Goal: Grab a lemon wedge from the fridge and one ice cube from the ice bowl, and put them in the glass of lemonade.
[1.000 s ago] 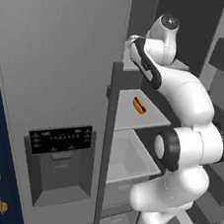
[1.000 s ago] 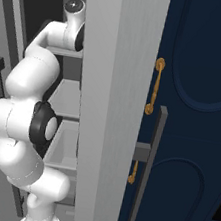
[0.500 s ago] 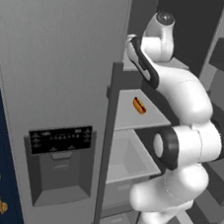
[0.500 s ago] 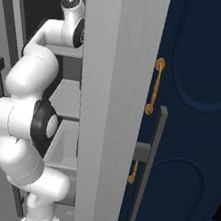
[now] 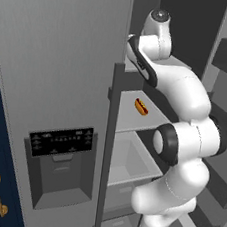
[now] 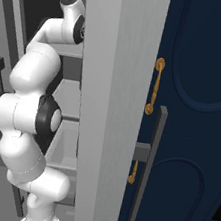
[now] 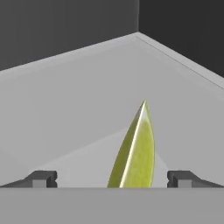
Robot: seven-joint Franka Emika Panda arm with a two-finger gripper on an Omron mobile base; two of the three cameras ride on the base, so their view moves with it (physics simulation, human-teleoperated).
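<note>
Reaching deeper onto the shelf, the wide-open pincer (image 7: pixel 112 178) now straddles the lemon wedge (image 7: pixel 134 151).

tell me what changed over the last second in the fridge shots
Little: the arm's upper links rose and swung slightly as the hand reaches onto an upper fridge shelf. Nothing was taken hold of or let go. In the hand view the lemon wedge lies between the wide-apart fingers, not gripped. The hot dog, the open door and the base stayed put.
</note>
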